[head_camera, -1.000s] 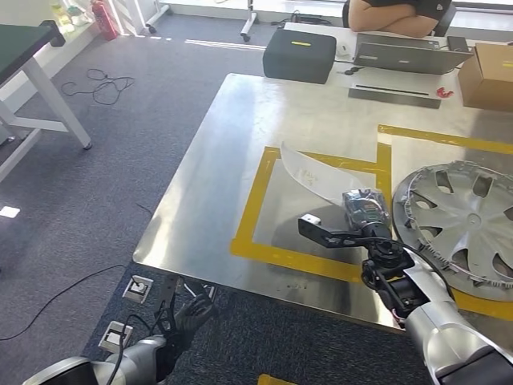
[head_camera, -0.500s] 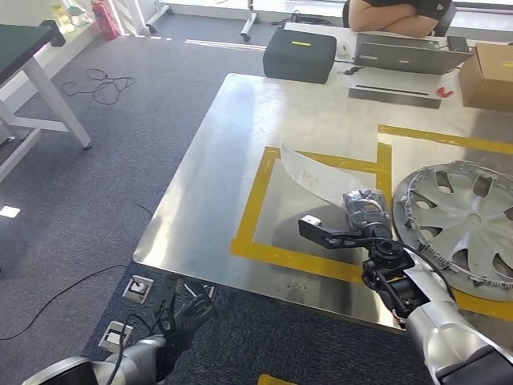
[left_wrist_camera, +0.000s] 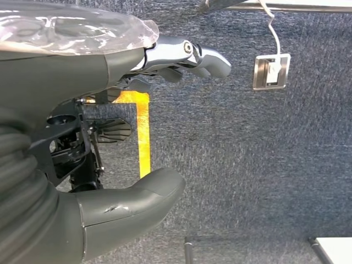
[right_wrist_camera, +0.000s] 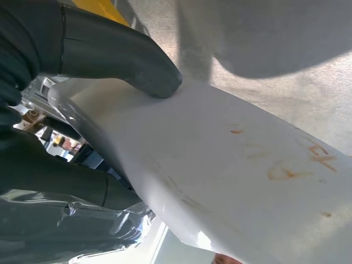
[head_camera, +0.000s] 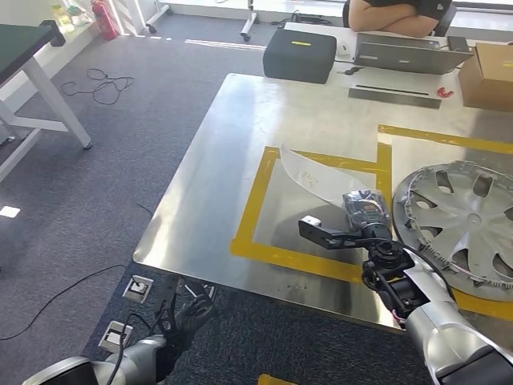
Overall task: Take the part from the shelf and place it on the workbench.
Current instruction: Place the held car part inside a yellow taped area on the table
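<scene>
A pale, curved part (head_camera: 314, 176), thin as a blade and marked with faint orange scribbles, hangs just above the steel surface (head_camera: 242, 144) at centre frame, inside the rectangle of yellow tape (head_camera: 251, 210). The robot's right hand (head_camera: 365, 212) grasps it at its lower right end, thumb (right_wrist_camera: 120, 55) pressed on the pale face in the right wrist view, fingers wrapped beneath. A shadow under the part suggests its far tip has not yet touched down.

The risks look plain. The part is long and held at one end only; let go too high, it could tip, slide on the polished metal and drift across the tape line. Its near end also sits close to the silver wheel cover (head_camera: 466, 220) at the right edge of the frame, so a swing of the wrist on release might knock the two together. A dark bracket (head_camera: 329, 234) juts from the wrist over the tape and could catch the sheet as the arm withdraws.

The left hand (head_camera: 191, 314) hangs at the lower left, over carpet (head_camera: 90, 176), fingers loosely spread and holding nothing. A person's folded arms (head_camera: 393, 14) rest beyond the laptop (head_camera: 402, 56) at the top.
</scene>
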Tool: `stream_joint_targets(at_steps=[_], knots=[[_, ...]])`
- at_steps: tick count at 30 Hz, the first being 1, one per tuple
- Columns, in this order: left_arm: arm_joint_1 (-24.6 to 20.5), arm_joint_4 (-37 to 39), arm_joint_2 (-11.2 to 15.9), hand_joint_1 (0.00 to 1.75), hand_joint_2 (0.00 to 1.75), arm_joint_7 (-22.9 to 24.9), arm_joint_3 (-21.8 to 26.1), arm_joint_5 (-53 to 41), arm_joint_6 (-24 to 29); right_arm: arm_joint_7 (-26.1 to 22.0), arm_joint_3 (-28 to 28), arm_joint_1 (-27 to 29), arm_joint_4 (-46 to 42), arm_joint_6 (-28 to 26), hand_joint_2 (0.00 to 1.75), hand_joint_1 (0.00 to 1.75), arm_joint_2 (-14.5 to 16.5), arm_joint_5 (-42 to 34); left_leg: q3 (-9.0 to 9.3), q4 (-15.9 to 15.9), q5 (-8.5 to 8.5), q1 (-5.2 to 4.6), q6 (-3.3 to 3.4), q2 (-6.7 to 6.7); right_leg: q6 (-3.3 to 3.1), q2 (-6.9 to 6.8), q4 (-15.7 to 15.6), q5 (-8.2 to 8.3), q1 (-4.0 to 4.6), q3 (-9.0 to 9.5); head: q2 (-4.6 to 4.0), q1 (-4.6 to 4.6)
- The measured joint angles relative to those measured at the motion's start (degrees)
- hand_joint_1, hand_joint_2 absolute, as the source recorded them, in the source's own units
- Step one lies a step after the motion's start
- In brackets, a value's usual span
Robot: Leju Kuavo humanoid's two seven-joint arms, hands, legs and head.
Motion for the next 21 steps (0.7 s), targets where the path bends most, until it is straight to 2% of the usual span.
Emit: stream_joint_targets(at_steps=[21], knots=[[0.00, 0.00, -0.01, 0.00, 1.75, 0.00, -0.23, 0.00, 0.00, 0.00, 0.00, 0.00, 0.04, -0.01, 1.75, 1.75, 0.00, -0.01, 0.00, 0.00, 0.00, 0.00, 0.00, 0.00, 0.00, 0.01, 0.00, 0.00, 0.00, -0.01, 0.00, 0.00]])
